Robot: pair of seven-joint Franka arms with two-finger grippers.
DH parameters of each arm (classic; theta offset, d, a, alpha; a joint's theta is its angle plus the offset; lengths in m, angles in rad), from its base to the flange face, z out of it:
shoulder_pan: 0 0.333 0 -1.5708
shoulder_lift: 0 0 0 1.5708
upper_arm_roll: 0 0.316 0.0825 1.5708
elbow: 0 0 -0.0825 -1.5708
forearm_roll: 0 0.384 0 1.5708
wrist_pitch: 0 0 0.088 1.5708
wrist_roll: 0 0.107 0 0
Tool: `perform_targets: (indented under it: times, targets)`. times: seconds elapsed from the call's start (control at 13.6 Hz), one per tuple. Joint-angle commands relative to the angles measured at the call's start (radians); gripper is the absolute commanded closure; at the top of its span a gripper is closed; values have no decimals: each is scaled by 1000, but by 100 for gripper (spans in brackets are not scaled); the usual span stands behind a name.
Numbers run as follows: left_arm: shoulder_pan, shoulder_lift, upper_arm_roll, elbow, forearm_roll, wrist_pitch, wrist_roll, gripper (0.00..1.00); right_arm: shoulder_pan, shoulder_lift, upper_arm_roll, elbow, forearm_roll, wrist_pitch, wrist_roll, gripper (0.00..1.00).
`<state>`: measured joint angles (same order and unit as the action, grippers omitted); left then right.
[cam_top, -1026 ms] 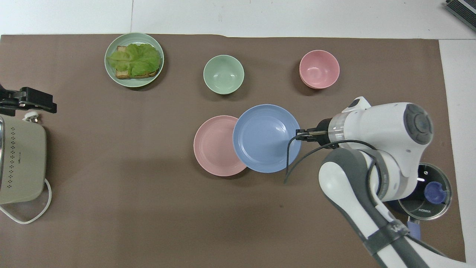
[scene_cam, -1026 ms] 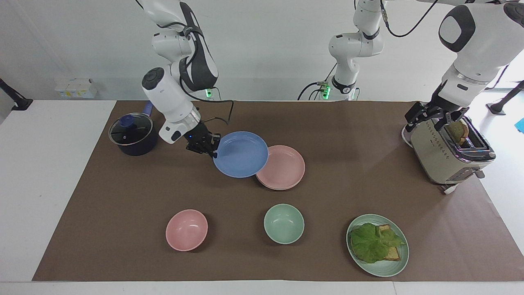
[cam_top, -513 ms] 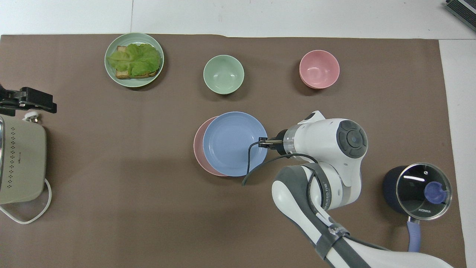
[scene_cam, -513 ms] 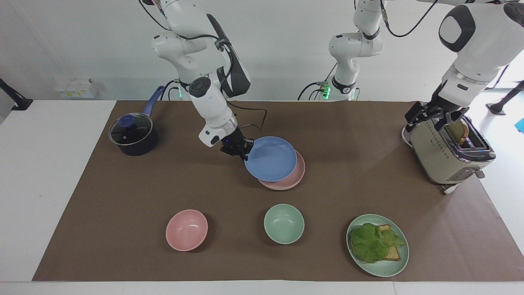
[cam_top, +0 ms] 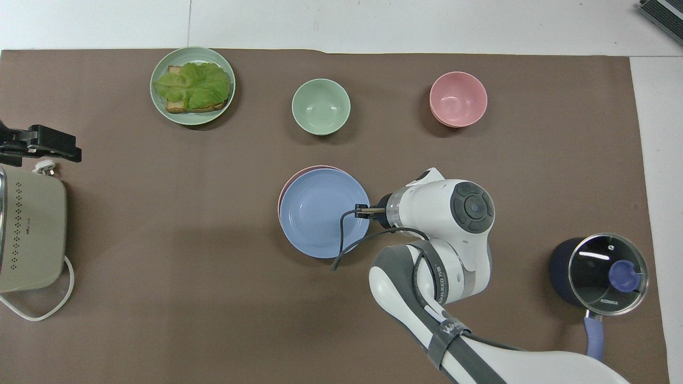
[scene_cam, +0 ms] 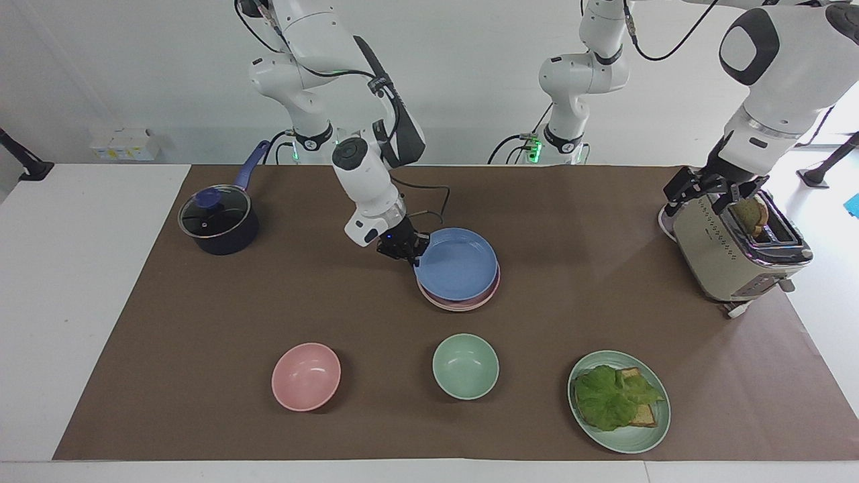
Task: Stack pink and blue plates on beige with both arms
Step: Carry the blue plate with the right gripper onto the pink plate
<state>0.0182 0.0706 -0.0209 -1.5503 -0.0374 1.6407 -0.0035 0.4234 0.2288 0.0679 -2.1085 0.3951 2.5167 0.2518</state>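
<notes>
Right end effector (scene_cam: 411,253) is clamped on the blue plate's (scene_cam: 457,263) rim, holding it just over the pink plate (scene_cam: 463,303) mid-desk. The green bowl (scene_cam: 465,366) and pink bowl (scene_cam: 306,376) sit farther from the robots; a lidded saucepan (scene_cam: 217,221) is clear at the right arm's end. Left end effector (scene_cam: 717,190) waits open-jawed over the toaster (scene_cam: 731,251).
</notes>
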Motion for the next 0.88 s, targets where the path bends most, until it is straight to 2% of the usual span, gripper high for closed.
perform_targets:
  times: [0.0, 0.51, 0.59, 0.66, 0.73, 0.81]
  targets:
    - [6, -5, -5, -2, 16, -12, 11, 0, 8, 12, -3, 7, 25, 19, 10, 100]
    - [6, -5, -5, -2, 16, -12, 11, 0, 9, 24, -3, 15, 27, 45, 7, 98]
    - [6, -5, -5, -2, 16, -12, 11, 0, 9, 24, -3, 15, 27, 45, 7, 87]
    - [6, -5, -5, -2, 16, -12, 11, 0, 11, 24, -3, 18, 25, 45, 7, 68]
    - [6, -5, -5, -1, 16, -12, 11, 0, 11, 24, -3, 24, 25, 45, 7, 37]
    - [6, -5, -5, -2, 16, -12, 11, 0, 12, 26, -3, 41, 25, 40, 9, 29]
